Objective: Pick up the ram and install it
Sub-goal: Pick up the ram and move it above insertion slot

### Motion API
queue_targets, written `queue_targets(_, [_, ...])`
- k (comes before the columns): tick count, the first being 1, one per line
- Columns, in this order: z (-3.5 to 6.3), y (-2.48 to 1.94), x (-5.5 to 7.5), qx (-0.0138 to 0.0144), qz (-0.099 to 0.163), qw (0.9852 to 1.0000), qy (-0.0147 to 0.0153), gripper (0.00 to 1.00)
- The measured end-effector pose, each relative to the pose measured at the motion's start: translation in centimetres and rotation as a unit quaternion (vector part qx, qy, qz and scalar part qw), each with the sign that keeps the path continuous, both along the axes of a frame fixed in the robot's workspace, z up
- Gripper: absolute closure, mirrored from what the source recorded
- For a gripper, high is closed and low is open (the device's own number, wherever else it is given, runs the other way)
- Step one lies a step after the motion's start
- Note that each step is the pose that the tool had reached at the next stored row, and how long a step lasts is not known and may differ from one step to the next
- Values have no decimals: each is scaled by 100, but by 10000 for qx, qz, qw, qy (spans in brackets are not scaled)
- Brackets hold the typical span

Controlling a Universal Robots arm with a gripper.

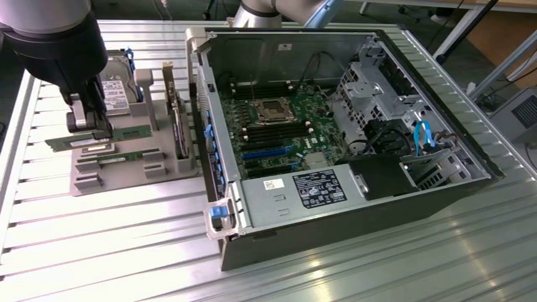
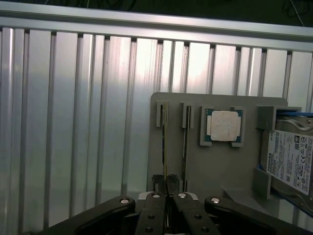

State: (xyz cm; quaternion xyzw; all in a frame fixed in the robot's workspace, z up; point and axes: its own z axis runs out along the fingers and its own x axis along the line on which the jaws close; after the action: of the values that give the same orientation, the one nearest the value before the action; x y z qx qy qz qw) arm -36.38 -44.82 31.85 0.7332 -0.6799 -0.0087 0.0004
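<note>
**One high overview, one close look down the fingers**

The exterior view sits high and off to one side of the ribbed aluminium table (image 1: 100,239). It looks down at a slant from fairly far back. It takes in the open black-and-silver computer case (image 1: 285,50) and, at the exterior view's left, the grey plastic parts holder (image 1: 117,176). The wrist view sits just behind the black gripper (image 2: 166,182) and faces straight down along its fingers, close to the holder, with table slats beyond. Both views share that holder, its silver labelled hard drive (image 2: 291,161), and the ram (image 1: 63,142), a thin green circuit-board stick, seen side-on from outside and edge-on from the wrist.
</note>
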Motion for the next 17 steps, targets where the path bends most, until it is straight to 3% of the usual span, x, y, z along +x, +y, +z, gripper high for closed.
queue_targets(12, [55, 0, 0, 0, 0, 10000, 0, 88])
queue_targets(14, [115, 0, 0, 0, 0, 10000, 0, 88])
queue_targets(15, [234, 0, 0, 0, 0, 10000, -1, 88])
queue_targets(17, [246, 0, 0, 0, 0, 10000, 0, 88])
